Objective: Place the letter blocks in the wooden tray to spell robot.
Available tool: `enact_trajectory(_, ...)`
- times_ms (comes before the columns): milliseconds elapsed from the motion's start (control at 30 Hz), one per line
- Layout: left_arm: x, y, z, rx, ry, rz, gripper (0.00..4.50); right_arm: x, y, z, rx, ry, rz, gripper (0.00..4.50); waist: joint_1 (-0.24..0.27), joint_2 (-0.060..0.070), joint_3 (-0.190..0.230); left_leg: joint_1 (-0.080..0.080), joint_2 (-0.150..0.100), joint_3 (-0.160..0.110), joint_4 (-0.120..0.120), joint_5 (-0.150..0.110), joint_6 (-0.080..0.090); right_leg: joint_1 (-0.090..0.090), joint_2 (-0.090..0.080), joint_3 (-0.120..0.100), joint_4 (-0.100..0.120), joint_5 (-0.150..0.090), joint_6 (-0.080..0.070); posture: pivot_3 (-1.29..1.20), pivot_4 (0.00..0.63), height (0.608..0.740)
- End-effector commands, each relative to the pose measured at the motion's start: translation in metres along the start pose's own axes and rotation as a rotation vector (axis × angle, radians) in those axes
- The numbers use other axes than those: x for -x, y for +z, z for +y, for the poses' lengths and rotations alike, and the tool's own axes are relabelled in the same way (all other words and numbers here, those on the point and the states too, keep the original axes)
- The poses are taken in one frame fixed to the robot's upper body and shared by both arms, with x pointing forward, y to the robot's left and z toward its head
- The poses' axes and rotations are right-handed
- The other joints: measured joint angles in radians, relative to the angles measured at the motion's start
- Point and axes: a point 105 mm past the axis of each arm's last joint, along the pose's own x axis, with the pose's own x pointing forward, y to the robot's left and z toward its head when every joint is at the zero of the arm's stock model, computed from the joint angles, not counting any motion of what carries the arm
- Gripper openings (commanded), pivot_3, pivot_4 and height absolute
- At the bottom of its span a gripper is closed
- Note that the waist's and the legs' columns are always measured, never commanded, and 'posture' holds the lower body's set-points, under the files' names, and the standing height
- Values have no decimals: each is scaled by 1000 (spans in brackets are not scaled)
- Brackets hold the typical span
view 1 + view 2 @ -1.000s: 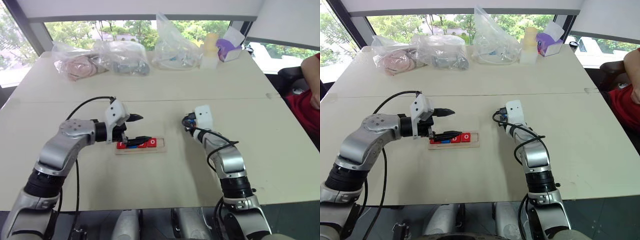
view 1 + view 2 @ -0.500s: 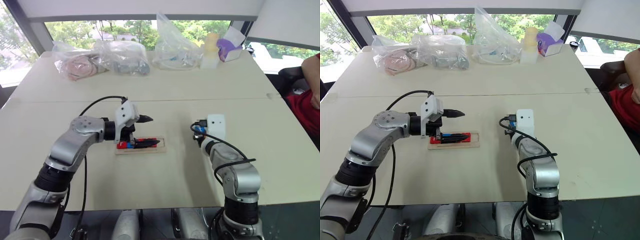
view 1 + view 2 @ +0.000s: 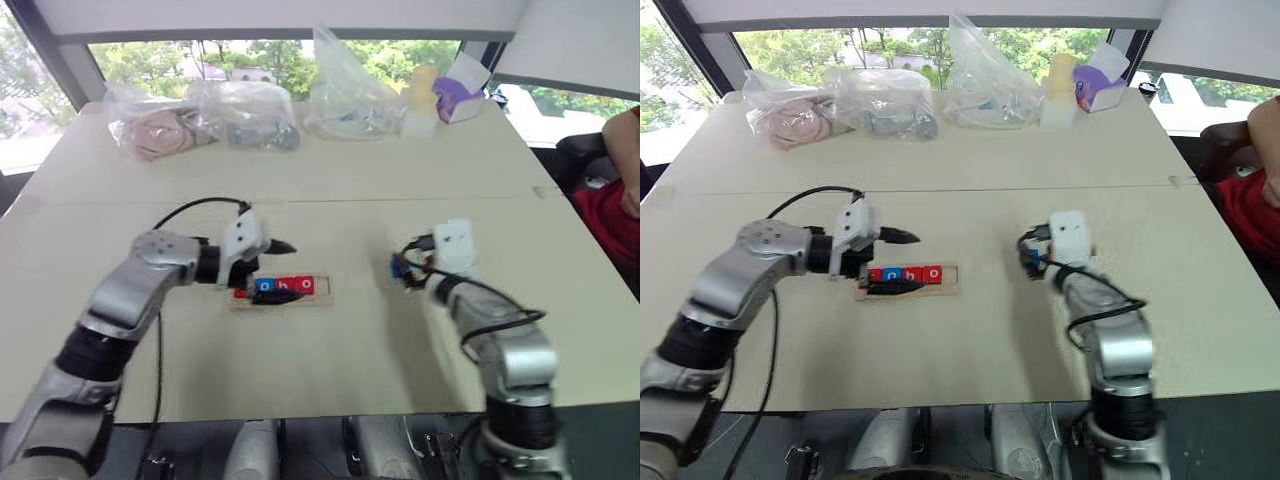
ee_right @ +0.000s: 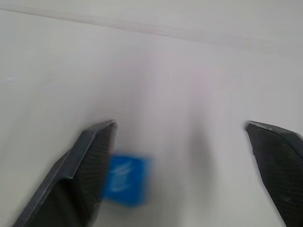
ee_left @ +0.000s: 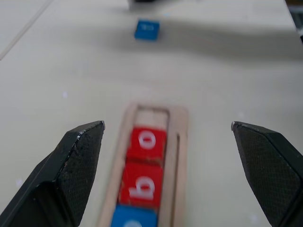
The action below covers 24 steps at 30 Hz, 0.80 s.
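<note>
The wooden tray [image 3: 326, 291] lies mid-table holding several letter blocks in a row: a red one [image 3: 241, 292] at its left end, then blue [image 3: 264, 285], red b [image 5: 142, 187] and red o [image 5: 147, 142]. The slot's right end is bare. My left gripper [image 3: 274, 271] hovers open over the tray's left part, one finger behind the row and one in front. A loose blue letter block [image 5: 147, 29] lies on the table to the right. My right gripper [image 4: 180, 125] stands open just above it, the block [image 4: 125, 179] beside one finger.
Clear plastic bags [image 3: 250, 112] with goods line the table's far edge, beside a pale bottle [image 3: 420, 100] and a purple box [image 3: 458, 92]. A person in red [image 3: 622, 190] sits at the right edge.
My right gripper has opened, let go of the blue block and shifted right and towards me. My left gripper shifted only slightly, staying over the tray.
</note>
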Motion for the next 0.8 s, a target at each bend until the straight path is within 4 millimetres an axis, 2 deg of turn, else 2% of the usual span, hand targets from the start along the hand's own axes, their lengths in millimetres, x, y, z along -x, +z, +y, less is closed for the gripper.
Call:
enact_trajectory(33, 16, 25, -15, -20, -50, -69, 4500, 8, 13, 17, 205, 363, -100, 4440, 4, 0, 0, 0, 0, -1, 0, 0, 0, 0, 1, -1, 0, 0, 0, 0, 150, 735)
enact_trajectory(100, 27, 21, -25, -40, -81, -7, 4500, 23, -1, 19, 320, 619, -70, 4440, 7, 0, 0, 0, 0, -1, 0, 0, 0, 1, 2, -2, 0, -1, 0, 0, 150, 735)
enact_trajectory(167, 35, 20, -32, -47, -102, 29, 4500, 25, -9, 7, 332, 721, -42, 4440, 4, 0, 1, 0, 0, -1, 0, -1, 1, 2, 2, -2, -1, -1, 0, 0, 150, 735)
enact_trajectory(300, 46, 26, -31, -51, -75, 43, 4500, 8, -25, -15, 408, 801, 27, 4440, 2, 0, 2, 1, 0, 0, 3, -1, 1, 3, 0, -1, -1, -1, 1, 0, 150, 735)
enact_trajectory(433, 50, 26, -30, -32, -34, 46, 4500, -8, -33, -25, 437, 840, 50, 4440, 4, 0, 2, 3, 0, 1, 4, 0, 1, 4, 0, 0, 0, -1, 0, 0, 150, 735)
enact_trajectory(600, 56, 23, -34, 2, 1, 63, 4500, -25, -41, -25, 451, 885, 86, 4440, 4, 0, 3, 2, 0, 0, 3, -1, 1, 3, 0, 0, 0, -1, 1, 0, 150, 735)
enact_trajectory(767, 59, 23, -34, 11, 31, 67, 4500, -33, -52, -23, 453, 919, 131, 4440, 4, 0, 3, 2, 0, -1, 3, 0, 1, 3, 0, 0, 1, -1, 0, 0, 150, 735)
enact_trajectory(800, 60, 24, -34, 13, 35, 67, 4500, -34, -53, -23, 449, 926, 137, 4213, 4, 0, 3, 3, 0, 0, 3, 0, 1, 4, 0, 0, 1, -1, 0, 0, 150, 735)
